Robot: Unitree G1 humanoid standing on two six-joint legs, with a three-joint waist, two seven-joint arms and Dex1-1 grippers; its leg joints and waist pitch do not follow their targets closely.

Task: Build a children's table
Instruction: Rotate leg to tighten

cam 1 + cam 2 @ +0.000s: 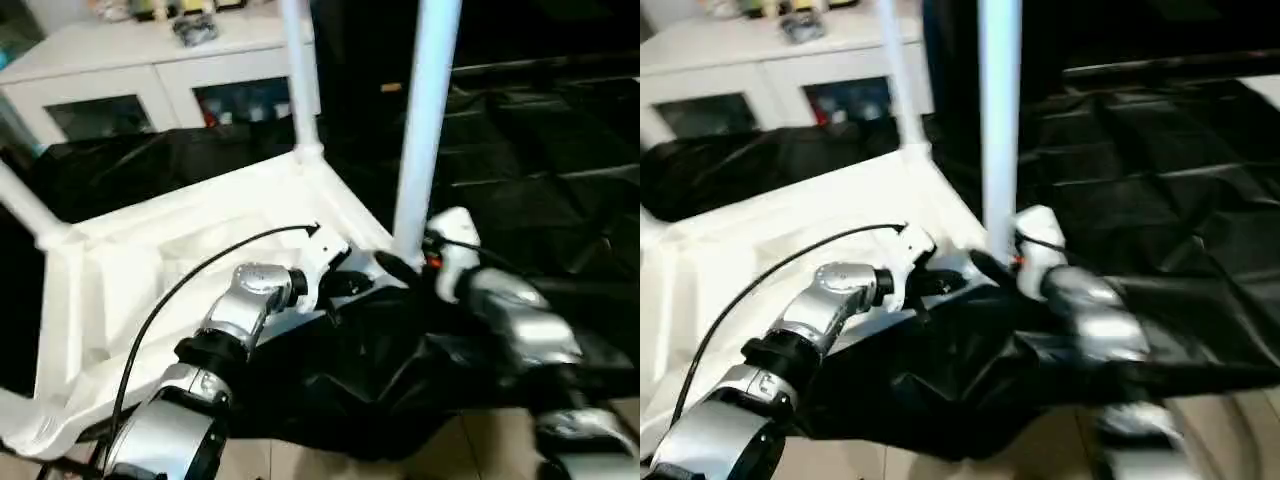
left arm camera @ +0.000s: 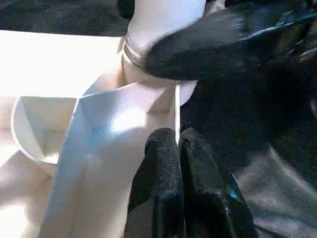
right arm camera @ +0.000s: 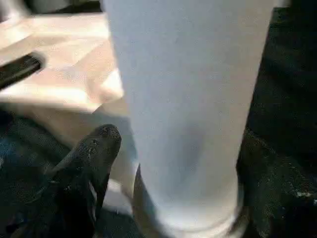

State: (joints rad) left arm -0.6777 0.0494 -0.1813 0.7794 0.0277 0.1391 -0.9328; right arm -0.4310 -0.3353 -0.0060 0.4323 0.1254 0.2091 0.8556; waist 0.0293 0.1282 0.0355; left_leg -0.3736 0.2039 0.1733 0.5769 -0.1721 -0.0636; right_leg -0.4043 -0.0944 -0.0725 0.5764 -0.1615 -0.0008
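Note:
The children's table top [image 1: 150, 260] lies upside down on the black-draped work table, ribbed underside up. Three white legs stand in its corner sockets: one at the left [image 1: 22, 208], one at the back [image 1: 300, 80], one at the near right [image 1: 425, 120]. My left gripper [image 2: 177, 144] is shut on the thin rim of the top, just beside the near right socket [image 2: 148, 74]. My right gripper [image 1: 400, 263] straddles the base of the near right leg [image 3: 188, 99]. One black finger [image 3: 94, 148] stands a little off the leg; the other is hidden behind it.
A white cabinet [image 1: 130, 70] with glass doors stands behind the work table at the back left. Black cloth [image 1: 540, 180] spreads to the right and hangs over the front edge [image 1: 380, 400]. Pale floor [image 1: 480, 440] shows below. A black cable [image 1: 200, 268] arcs over my left forearm.

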